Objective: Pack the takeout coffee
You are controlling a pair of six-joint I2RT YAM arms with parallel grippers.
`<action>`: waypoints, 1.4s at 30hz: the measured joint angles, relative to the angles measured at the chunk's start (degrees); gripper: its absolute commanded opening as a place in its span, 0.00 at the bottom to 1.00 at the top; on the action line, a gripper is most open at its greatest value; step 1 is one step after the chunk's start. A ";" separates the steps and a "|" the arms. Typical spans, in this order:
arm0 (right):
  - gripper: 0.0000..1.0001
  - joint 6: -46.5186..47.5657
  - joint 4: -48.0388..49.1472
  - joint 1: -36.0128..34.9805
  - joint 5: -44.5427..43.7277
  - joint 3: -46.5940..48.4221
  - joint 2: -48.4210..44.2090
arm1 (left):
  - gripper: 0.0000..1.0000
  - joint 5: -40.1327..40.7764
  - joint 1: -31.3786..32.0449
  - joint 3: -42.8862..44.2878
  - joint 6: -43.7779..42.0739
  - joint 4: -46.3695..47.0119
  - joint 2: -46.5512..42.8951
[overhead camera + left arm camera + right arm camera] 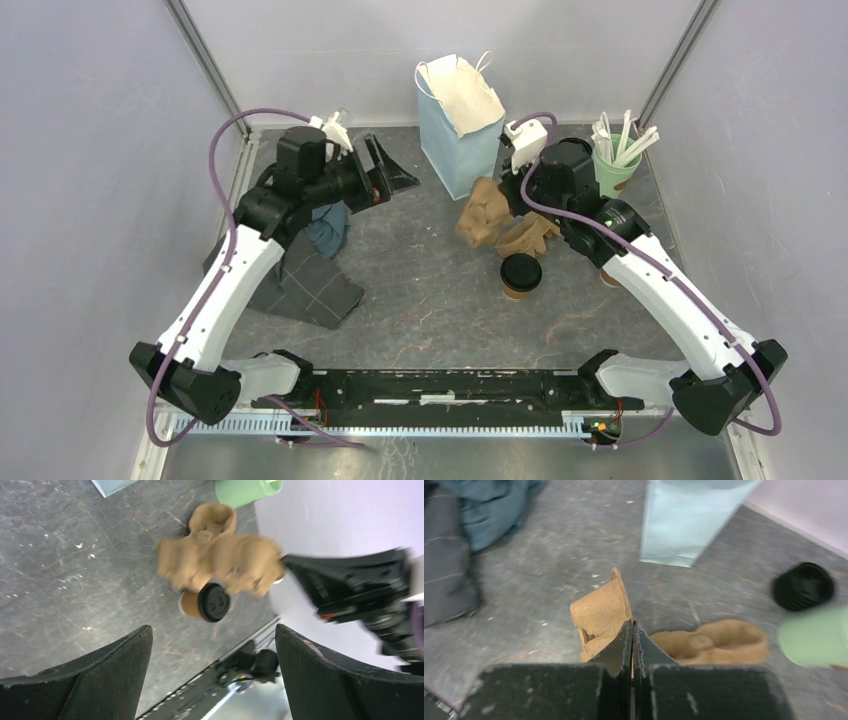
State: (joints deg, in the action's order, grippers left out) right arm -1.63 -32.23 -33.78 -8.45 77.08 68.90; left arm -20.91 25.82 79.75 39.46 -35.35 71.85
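We see two robot arms reaching over a dark grey bench (pixel 430 300). The right claw (pixel 632 630) is clenched on an edge of a brown pulp cup carrier (pixel 601 611), with its two black fingers pressed together and the thin pulp wall pinched between them. The carrier looks tipped and lopsided rather than lying flat. The left claw (pixel 212 630) is released, with its fingers spread wide and nothing between them. It hangs over the back middle part of the bench, well apart from the cup.

We judge the step in hand to be readying the carrier, and the coffee itself is not yet packed. The next move probably calls for setting the carrier down level with its pockets facing up. The free left claw could then take the cup by its paper wall, below the lid, and lower it upright into a pocket. A pale blue paper bag (pixel 455 125) stands open at the back, and it may be where the load finally goes.

The takeout coffee (pixel 520 274) stands upright on the bench, right of centre and just in front of the carrier. We cannot tell whether the two touch. It is a small brown paper cup with a round black lid that has a raised rim. The lid is seated on the cup and we see no spill around it. A green cup of pale stirrers (pixel 615 165) stands behind the right arm.
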 measured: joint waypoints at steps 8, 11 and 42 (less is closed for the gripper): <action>0.00 0.04 8.22 -0.39 18.10 -4.31 2.93 | 0.93 -4.85 -5.29 -8.44 24.81 2.34 -4.26; 0.00 0.57 9.86 -0.70 20.76 -4.63 4.44 | 0.91 -6.40 -6.62 -15.41 33.57 4.57 -3.52; 0.90 -29.64 -14.40 19.67 1.31 0.35 22.69 | 0.99 -7.63 -2.86 -0.35 4.50 -4.22 20.46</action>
State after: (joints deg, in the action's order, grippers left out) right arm -31.27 -46.63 -14.11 -7.14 77.43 91.59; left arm -28.53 22.96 79.40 43.97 -39.57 92.31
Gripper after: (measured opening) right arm 0.945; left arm 0.986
